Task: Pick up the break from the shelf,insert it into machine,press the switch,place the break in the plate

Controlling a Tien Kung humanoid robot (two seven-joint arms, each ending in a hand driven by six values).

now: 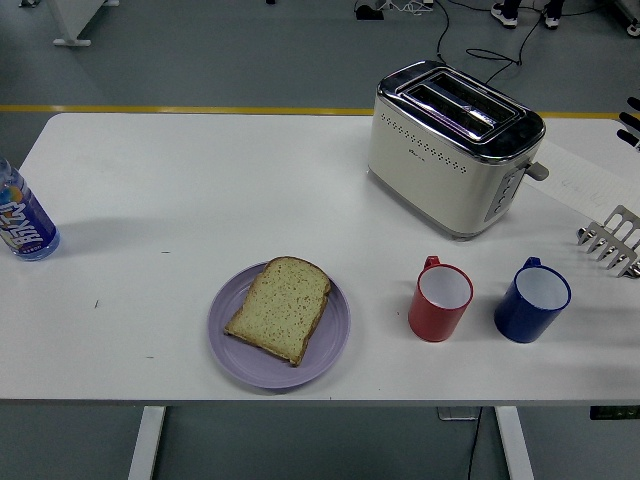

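A slice of bread [281, 308] lies flat on a lilac plate [226, 340] near the table's front edge, left of centre. A cream and chrome toaster [452, 148] stands at the back right, its two slots empty and its lever [538, 171] on the right end. A metal rack [612, 240] shows at the right edge, partly cut off, with no bread seen in it. Black fingertips [630, 120] of my right hand show at the far right edge, apart from everything. My left hand is out of view.
A red cup [441, 299] and a blue cup [532, 300] stand side by side in front of the toaster. A blue drink bottle [22, 218] stands at the left edge. A sheet of paper [590, 182] lies right of the toaster. People's feet show at the far top.
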